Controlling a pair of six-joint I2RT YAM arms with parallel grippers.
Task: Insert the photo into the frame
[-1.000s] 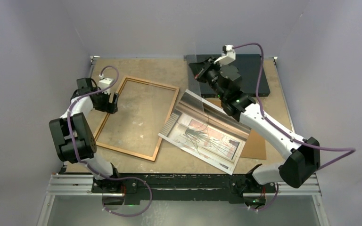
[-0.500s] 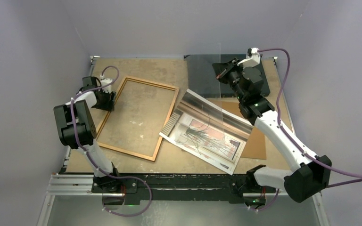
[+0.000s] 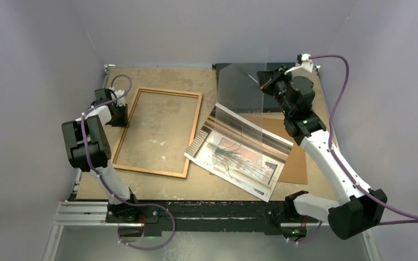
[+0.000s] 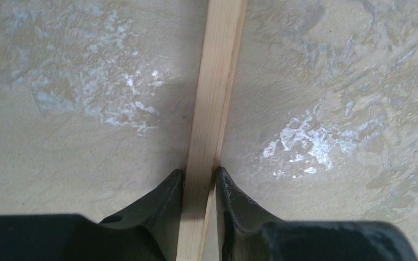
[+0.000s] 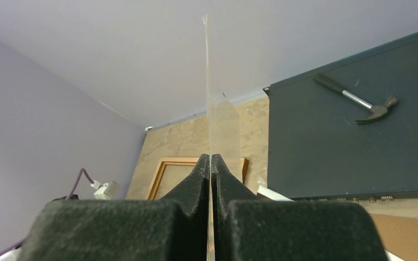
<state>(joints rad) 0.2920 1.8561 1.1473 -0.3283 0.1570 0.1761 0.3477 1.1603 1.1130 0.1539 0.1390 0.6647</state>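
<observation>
Nearest, flat and picture side up on the surface (image 3: pixel 158 187): the photo (image 3: pixel 239 155), skewed, right end over a brown hardboard sheet (image 3: pixel 298 166). Just left of it, the frame (image 3: pixel 149 169), also flat, bare surface showing through its opening. About midway along the frame's left side, left hand (image 3: pixel 123 115) clamped across the left rail, one finger against each side of the wood. Farther back on the right, right hand (image 3: pixel 263 81) pinched tight on a clear pane (image 3: pixel 239 89), raised on edge above the photo's far end. Beyond, at the back, a black flat box (image 5: pixel 348 147) with a hammer (image 5: pixel 356 100) on top.
</observation>
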